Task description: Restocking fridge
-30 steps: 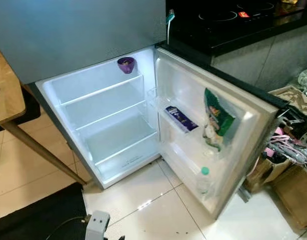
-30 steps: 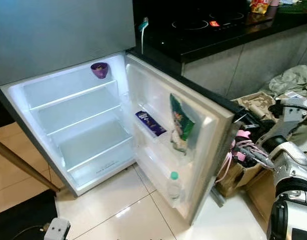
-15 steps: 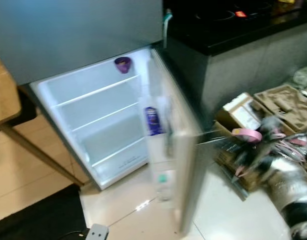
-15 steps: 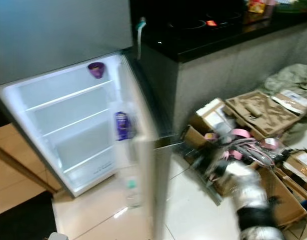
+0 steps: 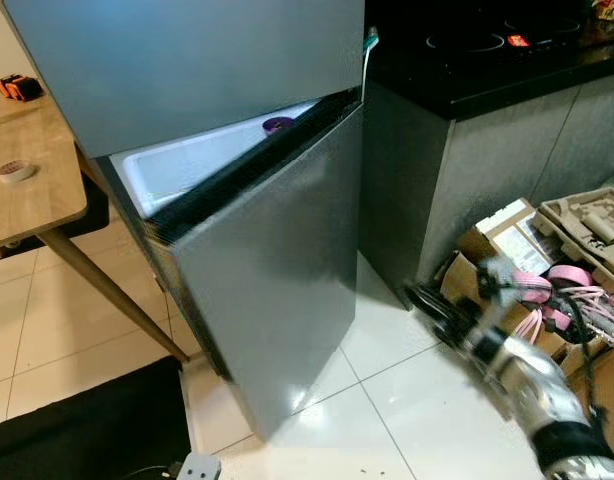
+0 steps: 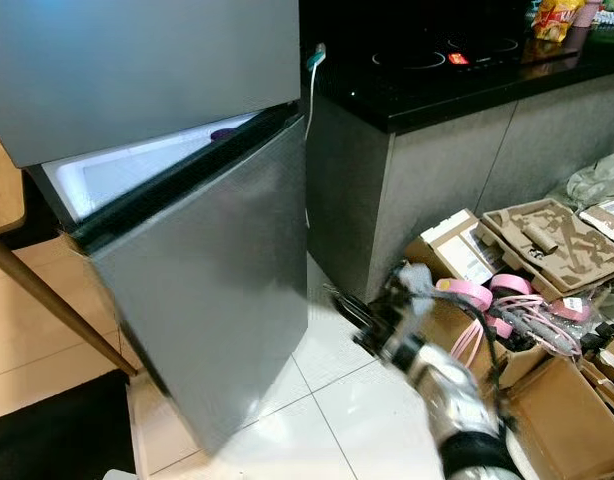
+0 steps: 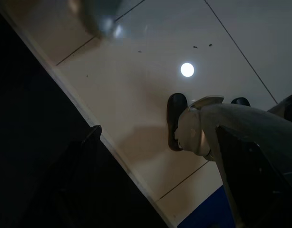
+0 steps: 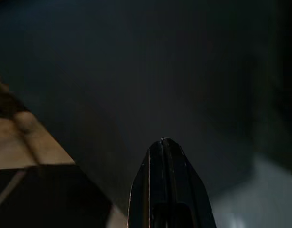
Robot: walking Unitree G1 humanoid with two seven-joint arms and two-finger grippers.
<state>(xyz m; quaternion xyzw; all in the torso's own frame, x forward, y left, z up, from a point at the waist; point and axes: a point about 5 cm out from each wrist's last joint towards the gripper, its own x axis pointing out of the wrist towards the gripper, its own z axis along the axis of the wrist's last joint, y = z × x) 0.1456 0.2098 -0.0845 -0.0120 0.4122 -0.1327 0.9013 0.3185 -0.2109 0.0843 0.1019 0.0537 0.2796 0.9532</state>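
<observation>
The grey fridge's lower door (image 5: 277,290) stands almost closed, leaving a narrow lit gap (image 5: 187,165) at its top left. Through that gap a purple cup (image 5: 278,124) shows on the upper shelf. My right gripper (image 5: 432,305) is blurred and reaches out low, just right of the door's hinge edge and apart from it. In the right wrist view its fingers (image 8: 165,156) are pressed together, shut on nothing, facing a dark grey surface. My left gripper (image 7: 158,135) hangs idle over the floor tiles with its fingers apart.
A wooden table (image 5: 27,190) with a tape roll (image 5: 15,171) stands on the left. A black counter (image 5: 487,60) with a cooktop is right of the fridge. Cardboard boxes with pink tape rolls (image 5: 567,280) crowd the floor at the right. A black mat (image 5: 77,430) lies at the lower left.
The lower fridge door has swung from wide open to nearly closed, hiding the door shelves. My right arm has swept leftwards towards the door. The camera has shifted a little.
</observation>
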